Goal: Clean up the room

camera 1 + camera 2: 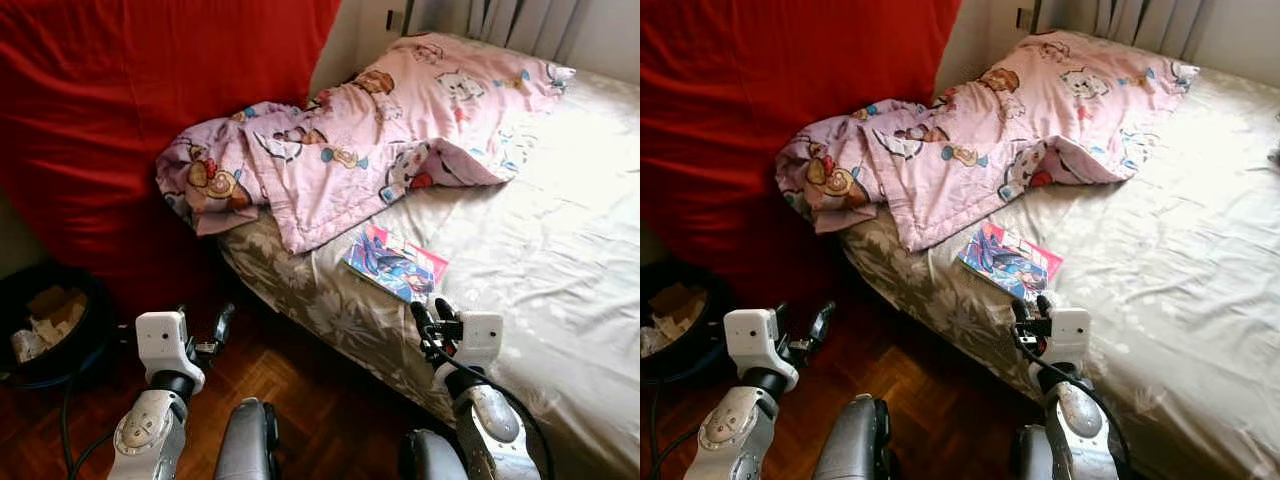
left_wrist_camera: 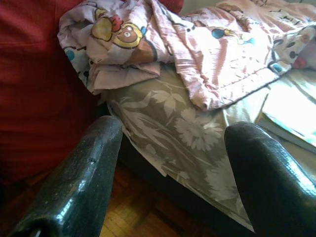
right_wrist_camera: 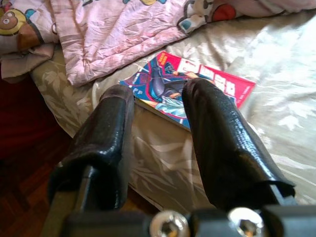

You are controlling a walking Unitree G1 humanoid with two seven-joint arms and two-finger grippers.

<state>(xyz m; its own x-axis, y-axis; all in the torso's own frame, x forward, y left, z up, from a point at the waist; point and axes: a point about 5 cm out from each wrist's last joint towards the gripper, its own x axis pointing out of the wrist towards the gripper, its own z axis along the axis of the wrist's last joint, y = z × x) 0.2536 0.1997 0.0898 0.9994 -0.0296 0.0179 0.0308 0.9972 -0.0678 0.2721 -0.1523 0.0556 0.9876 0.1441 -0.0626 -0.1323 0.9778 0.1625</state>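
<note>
On the bed [image 1: 560,260] in front of you, little of the tidying looks done: the pink cartoon blanket [image 1: 340,150] lies bunched near the red cover [image 1: 150,100], one fold hanging off the mattress edge, and the comic book [image 1: 395,262] sits loose on the sheet just beside it. Your right gripper [image 1: 432,312] hovers near the comic's closest corner, jaws parted narrowly and holding nothing. Your left gripper [image 1: 220,325] hangs over the wooden floor [image 1: 320,400], jaws spread wide and empty. I judge the comic to be your first pickup, the blanket after. The dark bin [image 1: 50,320] at your left is cut off by the frame, its contents hard to make out.
</note>
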